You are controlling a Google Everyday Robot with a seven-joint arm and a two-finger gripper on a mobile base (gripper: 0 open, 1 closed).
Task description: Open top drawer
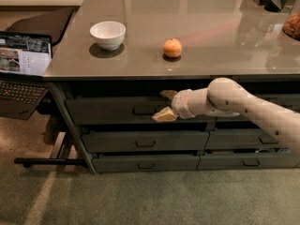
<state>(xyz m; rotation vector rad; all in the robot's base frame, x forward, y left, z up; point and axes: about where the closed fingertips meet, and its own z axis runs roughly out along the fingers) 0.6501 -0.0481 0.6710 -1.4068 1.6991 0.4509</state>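
Note:
The top drawer point(108, 110) is the uppermost dark grey drawer in the left column under the counter. Its small dark handle point(143, 110) sits at the centre of the flat front. My gripper point(165, 105) is at the end of the white arm that reaches in from the right. It is in front of the drawer front, just right of the handle. The fingers are spread, one tan fingertip point(163, 116) low and the other up near the drawer's top edge. They hold nothing.
A white bowl point(108, 34) and an orange point(172, 48) sit on the grey counter point(211, 36). Two more drawers point(145, 142) lie below, with others to the right. An open laptop point(21, 64) stands at the left. The floor is bare, stained concrete.

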